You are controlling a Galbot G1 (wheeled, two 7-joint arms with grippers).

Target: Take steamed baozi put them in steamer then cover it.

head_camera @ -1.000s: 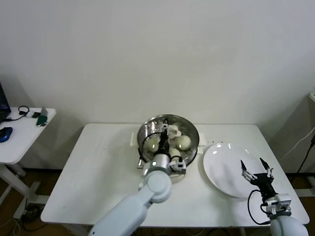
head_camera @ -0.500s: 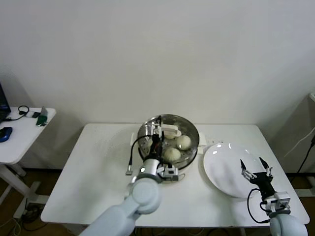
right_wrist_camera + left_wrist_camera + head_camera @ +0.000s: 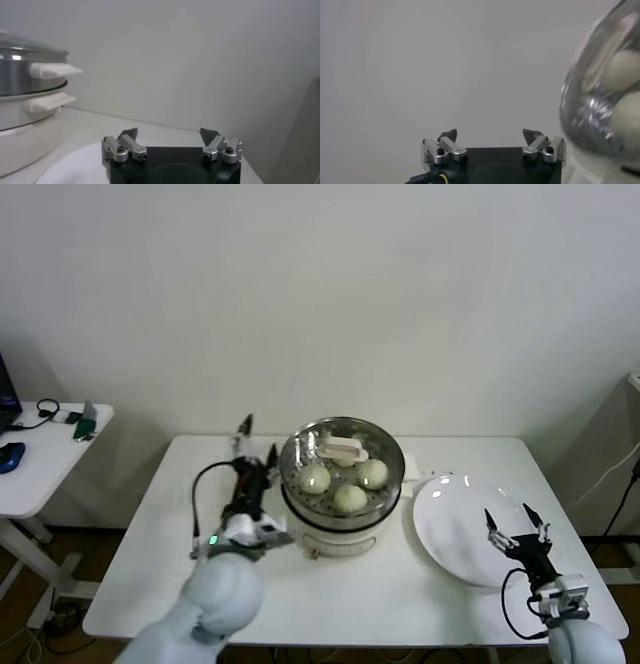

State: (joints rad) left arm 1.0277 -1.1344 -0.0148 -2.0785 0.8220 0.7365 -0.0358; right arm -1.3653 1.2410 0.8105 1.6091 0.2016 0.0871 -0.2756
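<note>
The steamer (image 3: 343, 506) stands mid-table on its white cooker base. The clear glass cover (image 3: 385, 452) sits on it, white handle (image 3: 342, 450) on top. Three cream-white baozi (image 3: 349, 497) show through the glass; a fourth is partly hidden under the handle. My left gripper (image 3: 259, 439) is open and empty, just left of the steamer and apart from it. In the left wrist view my left gripper (image 3: 491, 135) is open, with the steamer (image 3: 605, 100) blurred close beside it. My right gripper (image 3: 515, 522) is open and empty above the plate's right side; the right wrist view shows it (image 3: 169, 132) and the covered steamer (image 3: 22, 72).
A flat white plate (image 3: 450, 519) lies right of the steamer, bare; it shows under my right gripper in the right wrist view (image 3: 75, 162). A small side table (image 3: 40, 454) with cables and a mouse stands far left. The wall is close behind.
My left gripper let go of the cover's handle and drew back from over the steamer to its left side. The cover stays on the steamer. The right arm barely moved.
</note>
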